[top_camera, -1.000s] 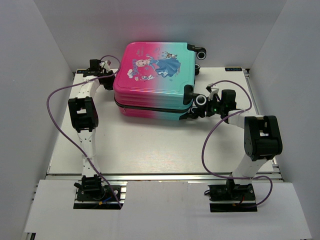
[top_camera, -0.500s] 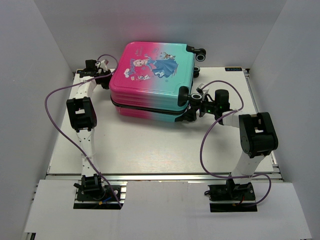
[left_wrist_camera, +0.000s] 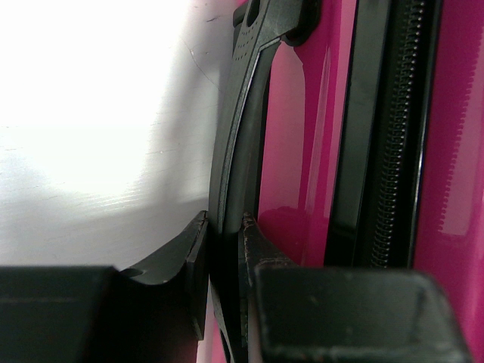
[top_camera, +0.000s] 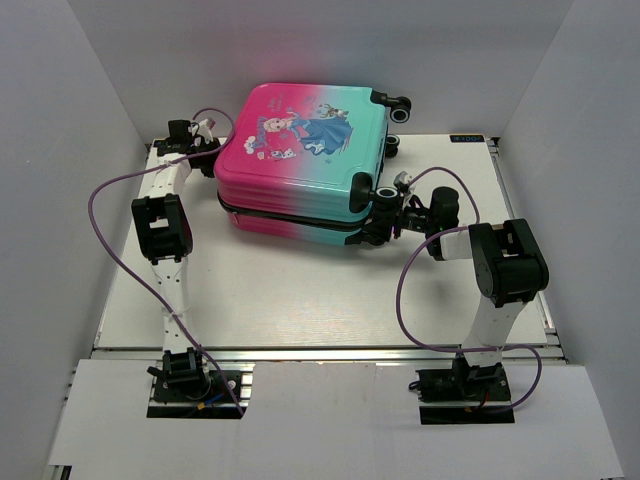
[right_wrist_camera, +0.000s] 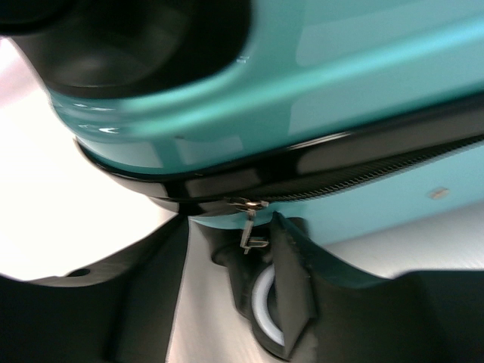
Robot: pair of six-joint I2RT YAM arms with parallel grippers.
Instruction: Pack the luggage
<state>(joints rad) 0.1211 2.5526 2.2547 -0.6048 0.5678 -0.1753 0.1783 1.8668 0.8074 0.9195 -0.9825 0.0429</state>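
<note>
- Item under handling: the luggage (top_camera: 305, 150) lies flat at the far middle of the table (top_camera: 300, 300), printed face up. The pink end is to the left and the teal end and wheels are to the right. The two shell halves lie together along the black seam.
- Left gripper (left_wrist_camera: 223, 261): fingers are clamped on the black side handle (left_wrist_camera: 236, 144) at the pink end, one finger on each face of the strap.
- Right gripper (right_wrist_camera: 227, 291): at the near teal corner, just beside a wheel (right_wrist_camera: 265, 321). The fingers stand apart with the small metal zip pull (right_wrist_camera: 250, 227) hanging in the gap between them. Neither finger appears to touch it (the view is blurred at the tips).
- Step in hand, by judgement: closing the zip. The left arm is steadying the case while the right lines up on the pull.
- How far the zip has already run cannot be told from these views.
- Next move calls for:
  - pinching the thin tab squarely, since it is small and likely to slip;
  - drawing it along the zip track (right_wrist_camera: 363, 178) round the corner;
  - holding the left grip firm so the case does not slide.
</note>
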